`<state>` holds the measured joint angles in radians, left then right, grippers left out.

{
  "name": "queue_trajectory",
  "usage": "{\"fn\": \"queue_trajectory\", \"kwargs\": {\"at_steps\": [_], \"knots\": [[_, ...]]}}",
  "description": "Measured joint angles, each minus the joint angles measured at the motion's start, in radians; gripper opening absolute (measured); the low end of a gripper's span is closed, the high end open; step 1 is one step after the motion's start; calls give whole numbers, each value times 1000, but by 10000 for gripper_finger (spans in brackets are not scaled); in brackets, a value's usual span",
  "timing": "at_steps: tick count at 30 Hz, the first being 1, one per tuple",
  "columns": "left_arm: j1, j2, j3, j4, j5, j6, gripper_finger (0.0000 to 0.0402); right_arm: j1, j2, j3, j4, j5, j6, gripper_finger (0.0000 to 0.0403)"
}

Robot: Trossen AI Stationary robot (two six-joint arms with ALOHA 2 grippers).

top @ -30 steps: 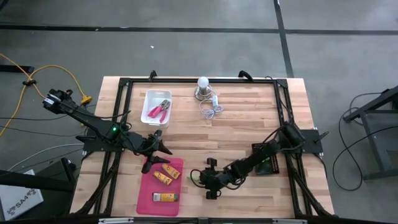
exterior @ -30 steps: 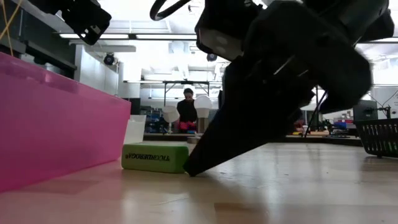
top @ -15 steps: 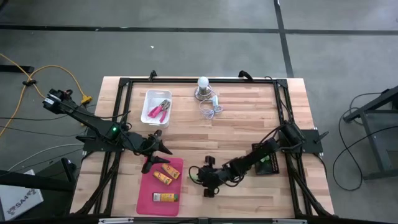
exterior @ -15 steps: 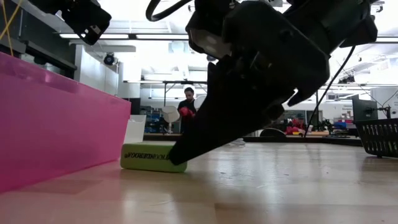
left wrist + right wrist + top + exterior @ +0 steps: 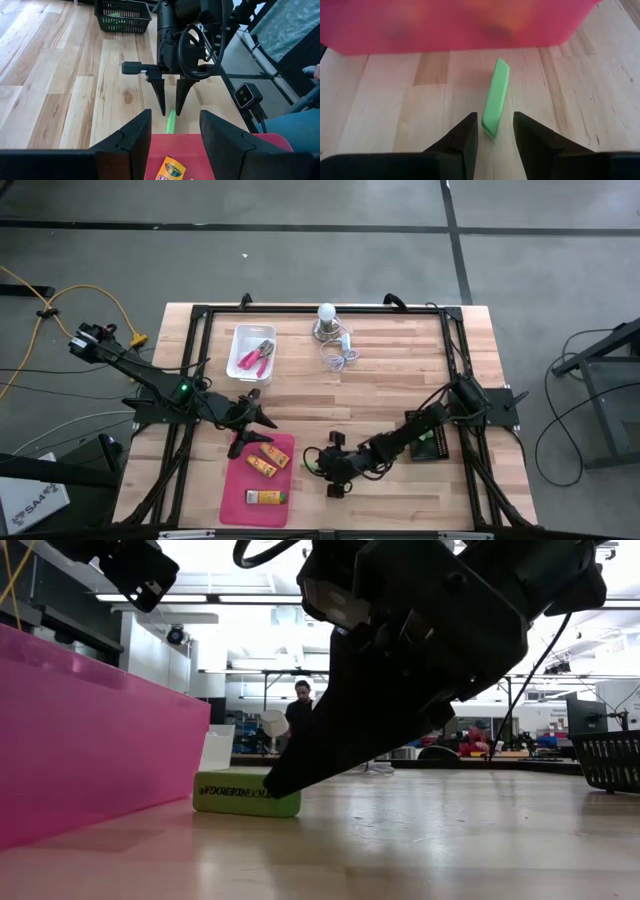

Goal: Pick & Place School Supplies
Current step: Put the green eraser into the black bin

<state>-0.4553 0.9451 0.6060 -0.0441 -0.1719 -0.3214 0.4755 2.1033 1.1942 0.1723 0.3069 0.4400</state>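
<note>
A light-green stick (image 5: 496, 97) lies on the wood just right of the pink tray (image 5: 240, 505). It stands on its long narrow edge. My right gripper (image 5: 495, 131) is open and tipped down. Its fingers stand on either side of the stick's end farthest from the tray, with a gap showing on both sides. The left wrist view shows the right gripper (image 5: 171, 111) over that end of the stick (image 5: 171, 122). Orange-yellow pieces (image 5: 268, 460) lie in the tray. My left gripper (image 5: 172, 145) hangs open above the tray's far end. Pink-handled pliers (image 5: 257, 356) lie in a white bin (image 5: 240, 370).
A white bulb with a coiled cord (image 5: 330, 330) sits at the table's far middle. A black basket (image 5: 432, 442) stands by the right arm. Bare wood stretches between the bin, the tray and the basket. A person stands in the room far behind (image 5: 300, 705).
My right gripper has edged toward the pink tray and the green stick. In the low view its finger now stands in front of the stick's end. The left arm has kept still.
</note>
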Motion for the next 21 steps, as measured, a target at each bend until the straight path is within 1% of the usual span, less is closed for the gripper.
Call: {"fn": "queue_trajectory", "kwargs": {"at_steps": [15,21], "knots": [[0,0,0,0,0,0,161,-3,0,0,7,0,-26,114],[0,0,0,0,0,0,161,-19,0,0,14,-37,-26,114]]}}
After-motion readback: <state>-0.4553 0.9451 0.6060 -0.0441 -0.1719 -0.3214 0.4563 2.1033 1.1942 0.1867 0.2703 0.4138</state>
